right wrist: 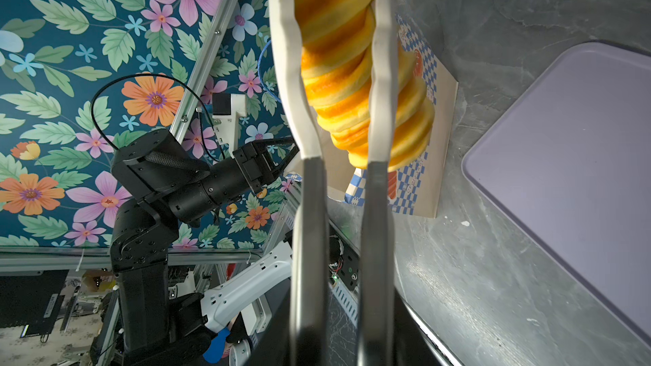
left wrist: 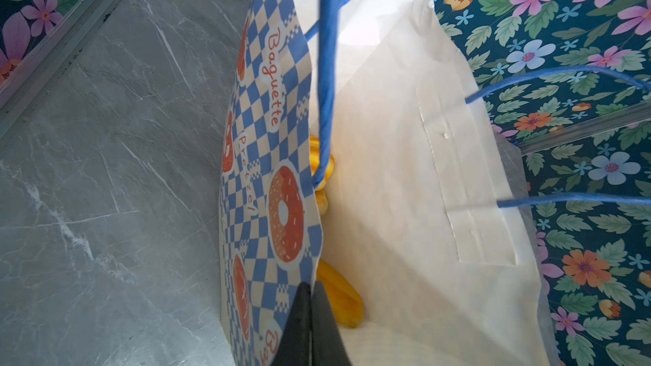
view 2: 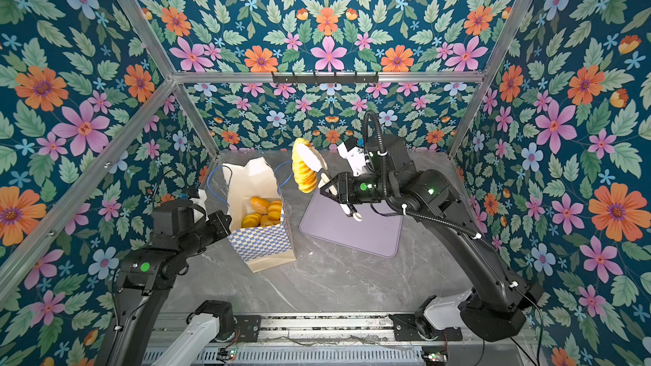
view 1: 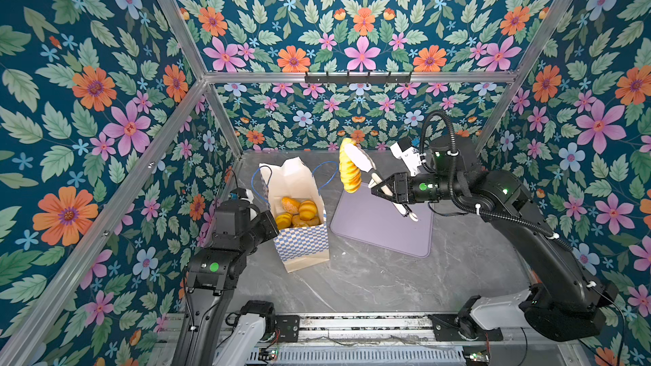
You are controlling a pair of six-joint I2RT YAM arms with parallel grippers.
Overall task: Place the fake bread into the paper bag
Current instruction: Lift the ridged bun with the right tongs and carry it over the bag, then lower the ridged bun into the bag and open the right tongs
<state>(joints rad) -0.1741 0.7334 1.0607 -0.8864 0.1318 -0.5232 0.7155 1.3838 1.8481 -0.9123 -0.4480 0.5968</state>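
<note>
Closest to the right wrist lens, the two steel arms of the tongs (right wrist: 306, 241) run up to white scalloped tips that pinch a ridged golden loaf (right wrist: 338, 47) across its width. In both top views the right gripper (view 1: 380, 187) is clamped around the tongs' handles, and the loaf hangs upright in the air, between the mouth of the paper bag (view 1: 303, 244) and the lilac tray (view 1: 384, 230), touching neither. The bag stands open on the grey table (view 1: 370, 283) with several golden breads (view 1: 299, 211) lying at its bottom. The left gripper (left wrist: 310, 311) is pressed together on the bag's checkered rim, at the side away from the tray
</note>
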